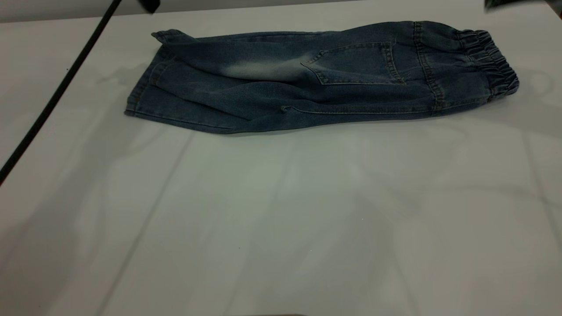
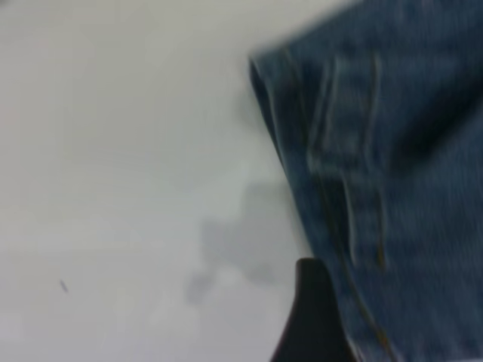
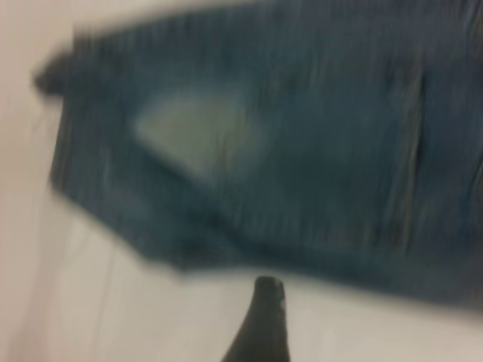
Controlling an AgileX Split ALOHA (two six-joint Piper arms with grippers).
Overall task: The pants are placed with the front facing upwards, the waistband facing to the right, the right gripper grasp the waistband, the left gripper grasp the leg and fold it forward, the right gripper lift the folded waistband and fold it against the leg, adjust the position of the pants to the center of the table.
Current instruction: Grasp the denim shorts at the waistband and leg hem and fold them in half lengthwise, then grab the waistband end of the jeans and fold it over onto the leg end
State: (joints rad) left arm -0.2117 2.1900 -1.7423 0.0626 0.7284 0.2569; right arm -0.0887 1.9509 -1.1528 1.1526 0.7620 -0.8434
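The blue denim pants [image 1: 307,79] lie folded lengthwise on the far half of the table [image 1: 281,219]. A patch pocket [image 1: 358,63] and a pale faded patch [image 1: 259,68] face up. The gathered waistband [image 1: 491,59] is at the right end and the leg hems [image 1: 142,90] at the left. My left gripper [image 2: 377,339] hovers over the hem corner; only one black finger [image 2: 312,320] shows, with nothing beside it. My right gripper [image 3: 339,332] hangs above the bare table just off the pants' long edge, again with only one finger [image 3: 262,324] in sight. Neither holds cloth.
The left arm's black cable [image 1: 57,92] runs slantwise across the table's left side. A dark piece of the right arm [image 1: 509,3] shows at the top right corner. The near half of the table is bare white surface.
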